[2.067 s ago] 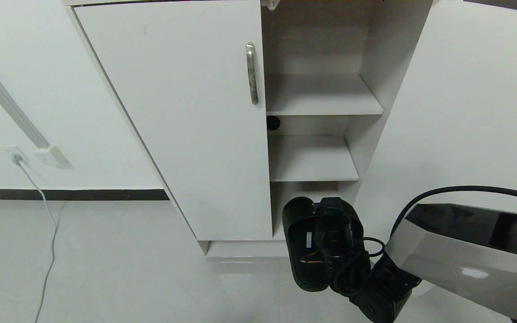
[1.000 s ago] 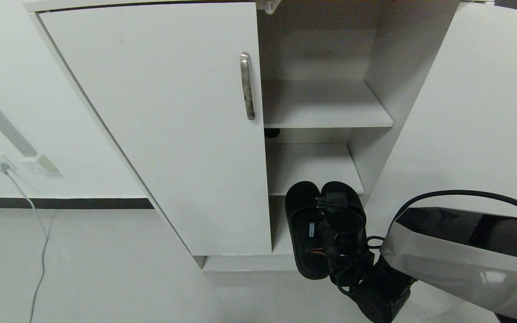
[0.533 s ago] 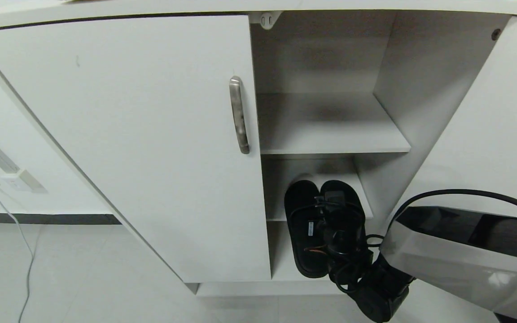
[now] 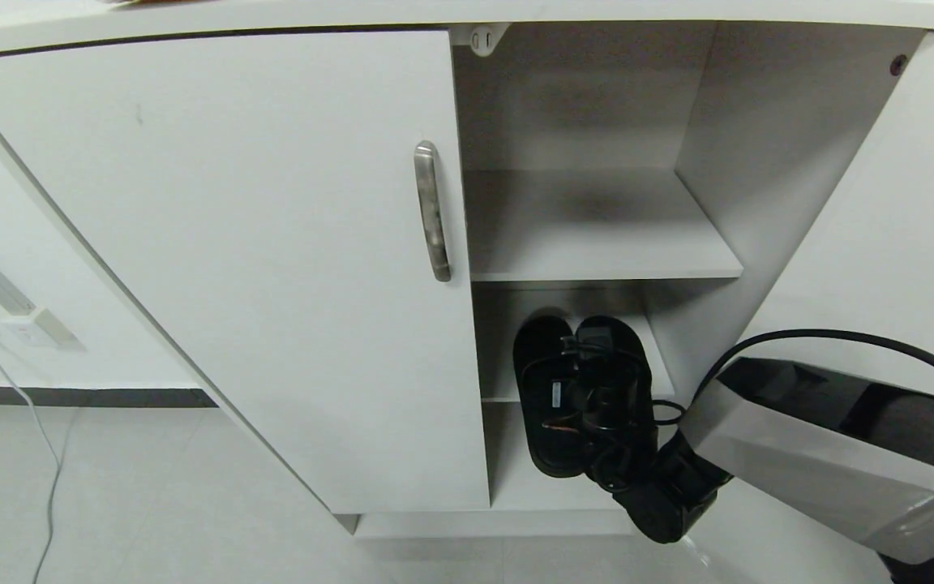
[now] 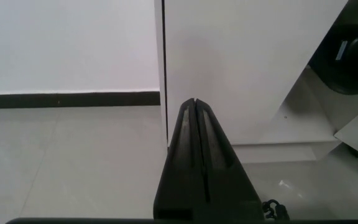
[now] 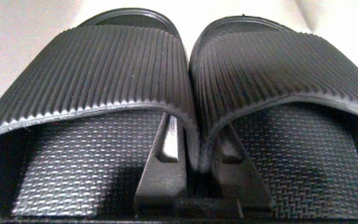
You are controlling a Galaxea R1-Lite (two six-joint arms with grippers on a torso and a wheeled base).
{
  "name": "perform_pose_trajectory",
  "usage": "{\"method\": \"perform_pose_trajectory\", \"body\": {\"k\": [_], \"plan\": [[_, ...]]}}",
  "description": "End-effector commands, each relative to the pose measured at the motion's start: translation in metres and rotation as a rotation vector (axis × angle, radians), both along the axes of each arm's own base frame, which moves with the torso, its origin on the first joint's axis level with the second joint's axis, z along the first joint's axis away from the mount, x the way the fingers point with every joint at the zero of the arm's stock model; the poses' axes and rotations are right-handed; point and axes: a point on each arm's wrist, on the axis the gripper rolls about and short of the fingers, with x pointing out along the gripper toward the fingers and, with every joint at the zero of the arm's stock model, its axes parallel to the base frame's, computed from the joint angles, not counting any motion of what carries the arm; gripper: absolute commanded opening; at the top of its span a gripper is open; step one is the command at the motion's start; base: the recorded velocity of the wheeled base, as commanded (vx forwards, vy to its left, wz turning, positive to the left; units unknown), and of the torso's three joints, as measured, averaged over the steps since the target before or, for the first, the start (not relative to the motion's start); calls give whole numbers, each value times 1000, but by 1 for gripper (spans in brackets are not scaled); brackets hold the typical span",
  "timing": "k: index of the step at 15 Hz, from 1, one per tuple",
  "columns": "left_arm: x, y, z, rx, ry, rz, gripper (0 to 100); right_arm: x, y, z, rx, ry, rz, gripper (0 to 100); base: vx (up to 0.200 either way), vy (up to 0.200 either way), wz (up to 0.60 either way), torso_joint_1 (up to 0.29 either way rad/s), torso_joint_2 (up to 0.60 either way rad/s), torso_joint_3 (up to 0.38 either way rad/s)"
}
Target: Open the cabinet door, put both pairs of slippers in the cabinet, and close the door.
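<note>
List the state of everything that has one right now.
Left door, shut.
Right door, open.
Slippers, one pair, pinched together by their inner edges.
Right gripper, jaws shut on slippers.
Left gripper, jaws shut, holding nothing.

Bright, even, diffuse light fills the head view, and the closed door (image 4: 232, 268) is uniformly pale with no hard shadow. Inside the cabinet (image 4: 751, 162) the light falls off: the back wall is grey and a soft shadow lies across the upper shelf (image 4: 597, 235). The black slippers (image 4: 552, 405) read as one dark mass. A dull sheen marks the right arm (image 4: 824, 470). Straight cabinet edges splay outward toward the frame's borders. In the left wrist view small glints dot the glossy floor (image 5: 73, 162). The right wrist view is dim: strap ribs catch light, the footbeds sit in shadow, and the pale background is out of focus.
</note>
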Motion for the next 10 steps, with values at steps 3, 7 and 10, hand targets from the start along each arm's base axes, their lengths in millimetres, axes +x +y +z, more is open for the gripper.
{"method": "perform_pose_trajectory", "body": {"k": [3,7,10], "plan": [[0,0,0,1,0,0,0,22,7,2,7,-7,-14,0,0,0,0,0,0,0],[0,0,0,-3,2,3,0,37,16,11,7,-9,-19,0,0,0,0,0,0,0],[0,0,0,-1,2,3,0,45,20,22,9,-9,-22,0,0,0,0,0,0,0]]}}
